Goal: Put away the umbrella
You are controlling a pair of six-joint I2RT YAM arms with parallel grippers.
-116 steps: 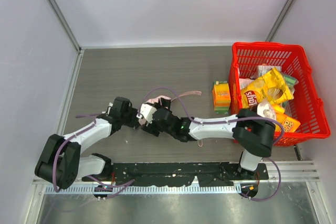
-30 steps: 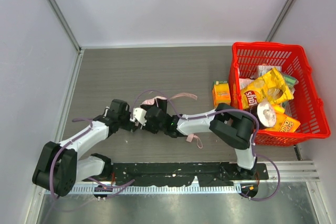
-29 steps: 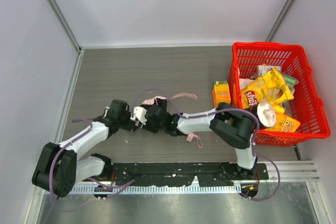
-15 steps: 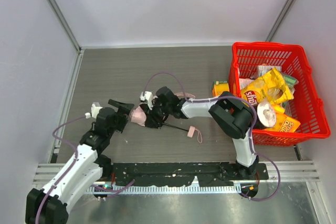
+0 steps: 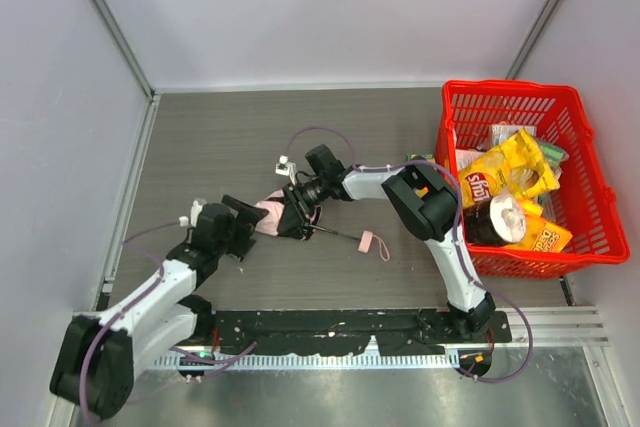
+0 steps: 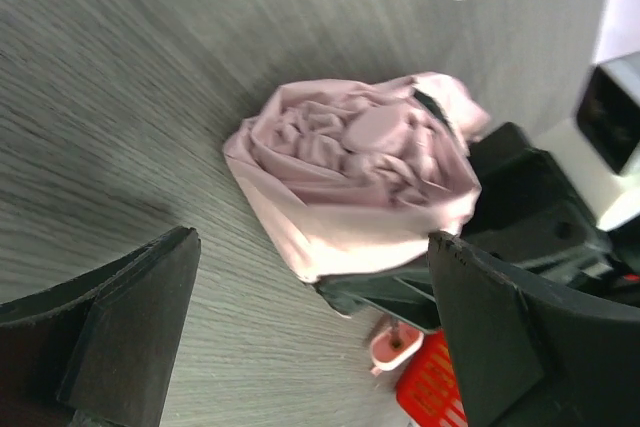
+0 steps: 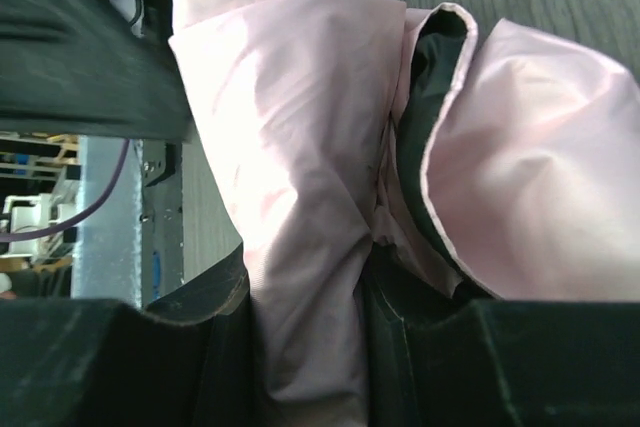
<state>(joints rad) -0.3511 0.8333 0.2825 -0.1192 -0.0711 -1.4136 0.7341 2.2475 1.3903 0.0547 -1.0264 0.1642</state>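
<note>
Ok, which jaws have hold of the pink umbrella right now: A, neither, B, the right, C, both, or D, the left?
B: the right jaws pinch the fabric of the umbrella between them, while the left jaws stand wide open, short of the bundle.

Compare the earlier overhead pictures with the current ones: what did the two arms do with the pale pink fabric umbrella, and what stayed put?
The left gripper let go of the pale pink folded fabric umbrella, opened wide and drew back slightly leftward. The right gripper has clamped onto it, its elbow swung away from the near edge. The red plastic basket and its snack bags stayed put.
</note>
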